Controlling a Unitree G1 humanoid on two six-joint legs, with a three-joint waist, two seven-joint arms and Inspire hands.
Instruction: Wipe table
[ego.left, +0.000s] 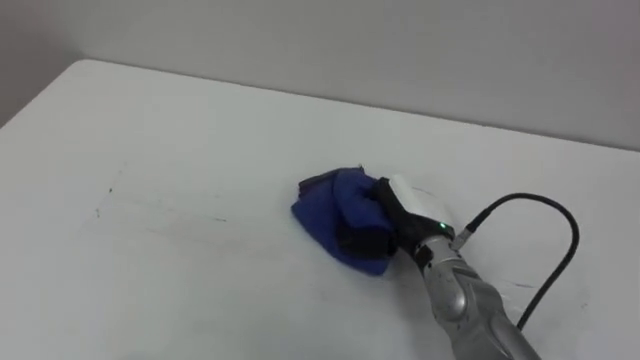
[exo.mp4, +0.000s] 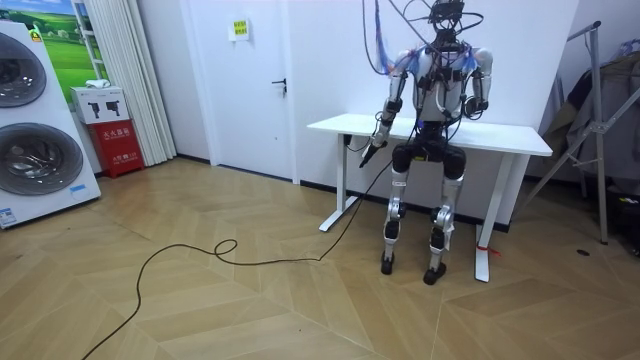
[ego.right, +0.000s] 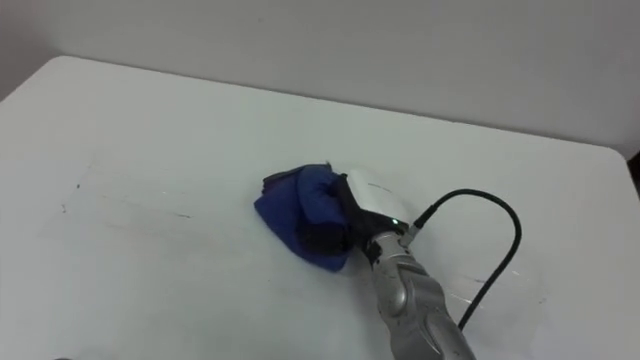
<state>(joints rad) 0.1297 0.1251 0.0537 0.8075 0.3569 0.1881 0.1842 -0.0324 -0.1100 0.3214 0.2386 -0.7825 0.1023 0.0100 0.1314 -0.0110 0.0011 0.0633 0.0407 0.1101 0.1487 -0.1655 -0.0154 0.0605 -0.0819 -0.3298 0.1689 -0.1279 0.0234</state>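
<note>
On white table (ego.left: 180, 140), mid-surface: right hand (ego.left: 405, 212) fingers curled round bunched blue cloth (ego.left: 325, 212). Cloth likely light, soft, limp; best gripped at the bunch. Left hand (exo.mp4: 372, 150) hangs beside table edge.

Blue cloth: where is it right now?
Left eye view: the blue cloth lies bunched just right of the middle of the white table, gripped by the right hand, which enters from the lower right.
</note>
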